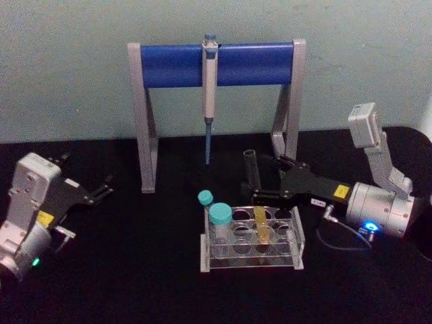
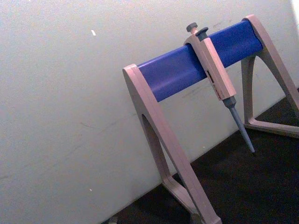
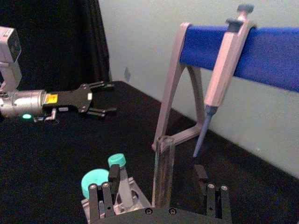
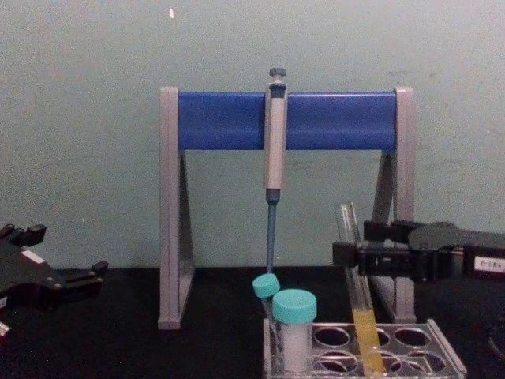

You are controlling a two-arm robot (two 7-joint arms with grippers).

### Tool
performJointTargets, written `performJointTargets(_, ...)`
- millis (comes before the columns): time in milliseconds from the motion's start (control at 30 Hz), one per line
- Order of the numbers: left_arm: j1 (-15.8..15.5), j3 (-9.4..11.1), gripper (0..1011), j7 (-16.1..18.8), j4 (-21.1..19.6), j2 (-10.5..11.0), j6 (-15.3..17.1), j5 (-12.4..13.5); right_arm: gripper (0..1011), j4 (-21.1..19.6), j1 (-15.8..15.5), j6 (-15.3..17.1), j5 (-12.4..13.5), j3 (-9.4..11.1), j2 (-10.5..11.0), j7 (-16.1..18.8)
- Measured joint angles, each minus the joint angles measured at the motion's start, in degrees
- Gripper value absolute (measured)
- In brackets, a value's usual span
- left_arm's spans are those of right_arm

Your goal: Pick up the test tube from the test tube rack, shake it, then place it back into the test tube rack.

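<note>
The test tube point(image 1: 261, 228) stands tilted in the test tube rack point(image 1: 298, 237), with yellow liquid in its lower part. In the chest view the test tube point(image 4: 364, 324) leans left out of the rack point(image 4: 446, 351). My right gripper point(image 1: 265, 179) is open, one finger on each side of the tube's upper part. The right wrist view shows the test tube point(image 3: 163, 163) midway between the right gripper's point(image 3: 156, 171) fingers, with a gap on both sides. My left gripper point(image 1: 101, 189) rests open at the far left of the table.
Two teal-capped vials point(image 1: 220, 214) stand in the rack's left holes. Behind the rack, a grey stand with a blue crossbar point(image 1: 169, 64) holds a hanging pipette point(image 1: 210, 81). A cable point(image 1: 337, 233) lies beside my right wrist. The black table point(image 1: 135, 270) meets a pale wall.
</note>
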Motion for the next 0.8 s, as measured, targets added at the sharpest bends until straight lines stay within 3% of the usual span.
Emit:
performJointTargets(100,0.0,0.0,1001,0.0,0.0,0.0,0.0,0.0,1000,-1.5,-1.0,-0.9,0.0,0.9,0.3,-1.4)
performJointTargets(233,0.0,0.0,1001,0.0,0.0,0.0,0.0,0.0,1000,-4.5,-3.2,-3.7,1.0,3.7,0.5,-3.8)
performJointTargets(367,0.0,0.0,1001,0.0,0.0,0.0,0.0,0.0,1000,-8.0,-5.8,-5.8,1.7,6.9,0.6,-7.5)
performJointTargets(400,0.0,0.0,1001,0.0,0.0,0.0,0.0,0.0,1000,-9.4,-6.8,-6.0,1.4,8.1,0.6,-9.8)
performJointTargets(467,0.0,0.0,1001,0.0,0.0,0.0,0.0,0.0,1000,-10.8,-7.8,-6.0,0.4,9.1,0.7,-12.8)
performJointTargets(567,0.0,0.0,1001,0.0,0.0,0.0,0.0,0.0,1000,-13.5,-9.8,-4.0,-3.8,10.6,0.6,-21.4)
performJointTargets(733,0.0,0.0,1001,0.0,0.0,0.0,0.0,0.0,1000,-14.8,-11.9,0.6,-8.3,11.2,-0.1,-29.5)
performJointTargets(800,0.0,0.0,1001,0.0,0.0,0.0,0.0,0.0,1000,-14.8,-12.3,1.8,-8.8,11.3,-0.2,-30.7)
